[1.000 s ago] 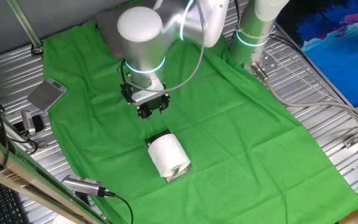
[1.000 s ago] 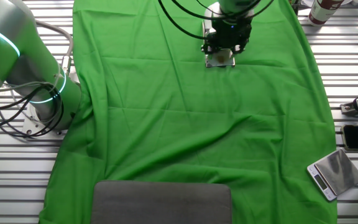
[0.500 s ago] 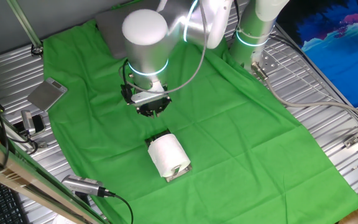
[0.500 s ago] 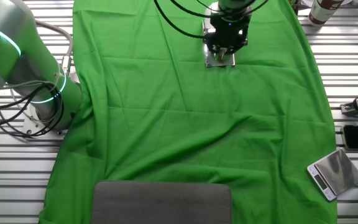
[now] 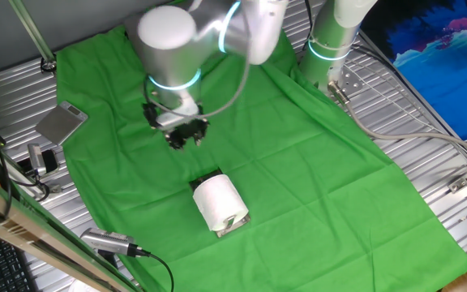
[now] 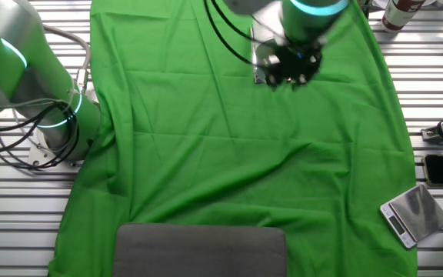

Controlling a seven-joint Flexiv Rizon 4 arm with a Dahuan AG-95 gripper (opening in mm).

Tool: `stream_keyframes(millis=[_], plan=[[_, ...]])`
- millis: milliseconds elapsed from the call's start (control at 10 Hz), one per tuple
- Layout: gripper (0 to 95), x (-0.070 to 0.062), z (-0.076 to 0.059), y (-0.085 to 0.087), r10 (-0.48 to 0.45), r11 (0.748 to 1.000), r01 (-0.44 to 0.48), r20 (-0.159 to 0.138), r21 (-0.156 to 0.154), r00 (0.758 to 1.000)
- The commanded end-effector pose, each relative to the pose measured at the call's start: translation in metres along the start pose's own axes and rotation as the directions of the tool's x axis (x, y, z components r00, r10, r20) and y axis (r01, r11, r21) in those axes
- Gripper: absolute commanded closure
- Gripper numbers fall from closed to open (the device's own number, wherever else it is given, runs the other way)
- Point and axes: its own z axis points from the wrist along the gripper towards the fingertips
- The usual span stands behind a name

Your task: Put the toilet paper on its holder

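- One fixed view: the toilet paper (image 5: 217,201) already sits on the holder (image 5: 232,226) — chrome shows just under the roll's near end, dark bar end at its far end. I'd call the placing step done, only the retreat left.
- The gripper (image 5: 185,138) hangs above the green cloth (image 5: 314,162), up and left of the roll, well apart from it. Fingers blurred; they hold nothing, but I can't tell how wide they stand.
- Room: open cloth right of the roll. Left of it the cloth edge is near, with a small scale (image 5: 62,122) and clutter on the slatted table (image 5: 428,105) beyond.
- The other fixed view: gripper (image 6: 289,68) blurred too, partly hiding the roll — some of its white side and the holder (image 6: 257,71) show beside it.
- Next move, I'd say: move off sideways, no swing toward the roll.
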Motion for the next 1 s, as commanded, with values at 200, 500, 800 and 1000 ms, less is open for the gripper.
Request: stream_keyframes(millis=[200,500,800,1000], plan=[[57.0,0.04,0.001,-0.015,-0.077,0.997,0.077,-0.007,-0.004,0.997],[57.0,0.063,0.004,-0.02,-0.118,0.993,0.118,-0.006,-0.004,0.993],[57.0,0.069,0.002,-0.019,-0.13,0.992,0.13,-0.024,-0.004,0.991],[57.0,0.068,0.002,-0.014,-0.082,0.997,0.081,-0.034,-0.003,0.996]])
